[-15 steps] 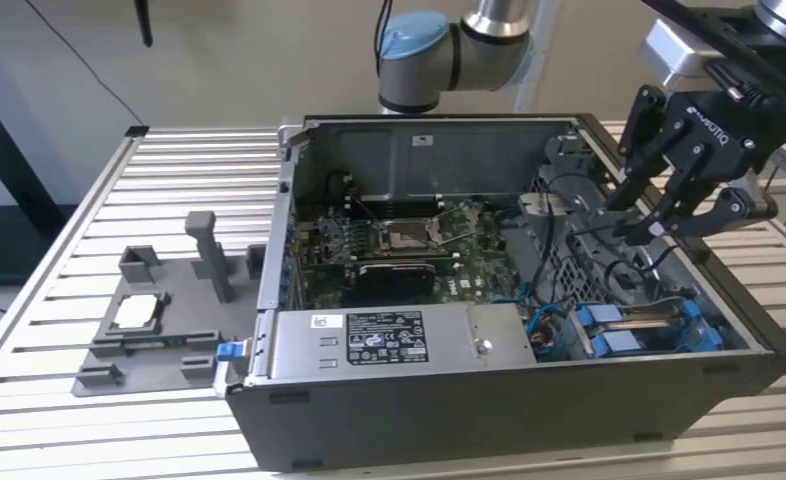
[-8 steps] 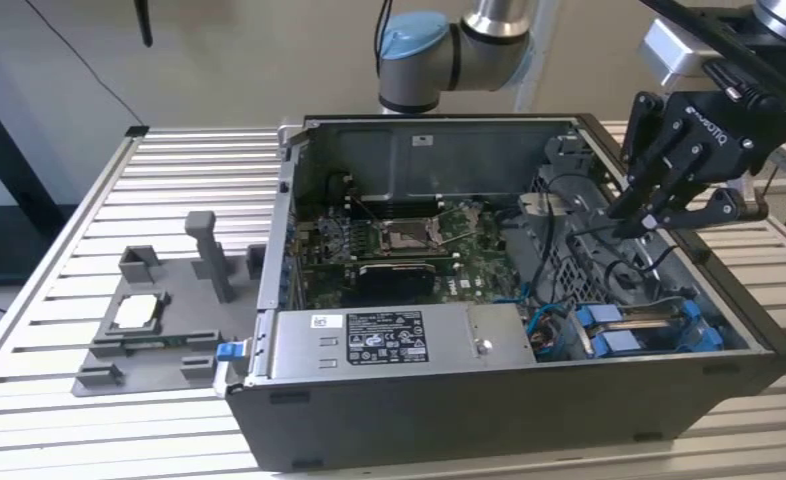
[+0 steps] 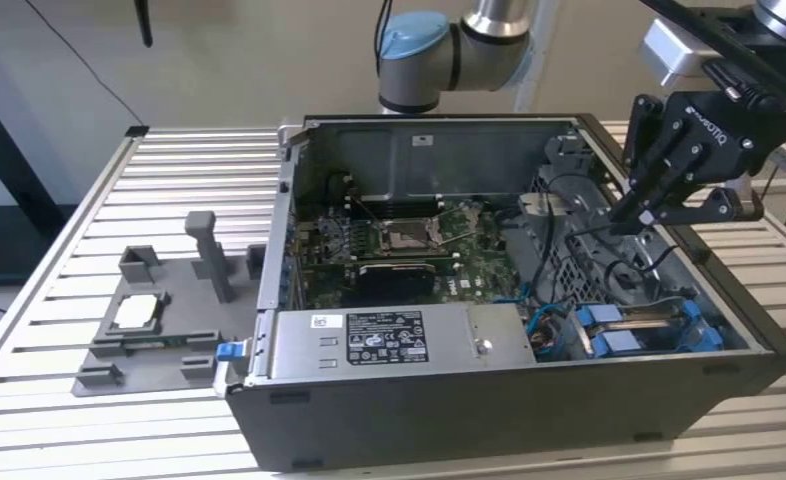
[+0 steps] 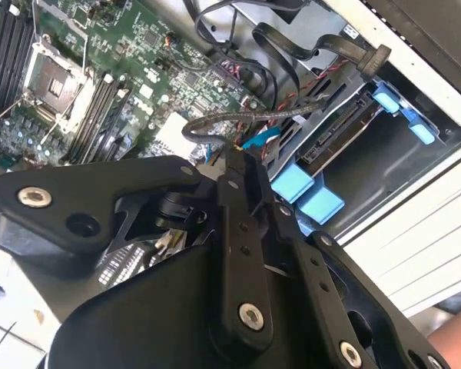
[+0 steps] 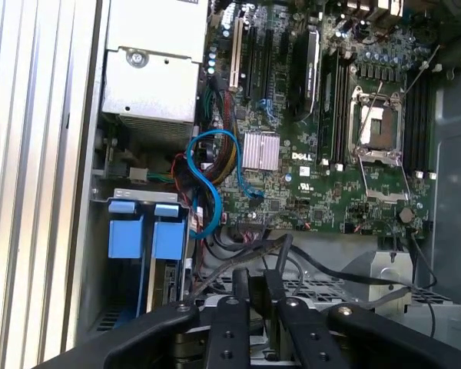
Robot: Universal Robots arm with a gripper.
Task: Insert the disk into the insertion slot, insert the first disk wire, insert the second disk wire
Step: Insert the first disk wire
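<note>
The disk [image 3: 629, 316] lies inside the insertion slot [image 3: 708, 337] at the case's near corner on the exterior view's right, its blue carrier tabs [image 5: 125, 230] showing. In the second wrist view the disk [image 4: 342, 137] sits between the blue tabs [image 4: 293, 184]. My gripper [image 3: 627, 216] hangs over the perforated drive cage, beyond the slot. Its fingers [image 5: 242, 286] stand close together, shut on the end of a thin dark disk wire [image 4: 215, 120] that loops away from the fingertips [image 4: 238, 157]. A looped blue cable [image 4: 258, 139] lies just past the tips.
The open computer case [image 3: 407, 410] lies on a slatted table [image 3: 166, 170]. Inside are the motherboard [image 3: 407, 240], a silver power-supply box [image 3: 380, 340], and loose black and blue cables [image 5: 207, 184]. A grey fixture plate [image 3: 153, 320] with upright posts stands at the exterior view's left.
</note>
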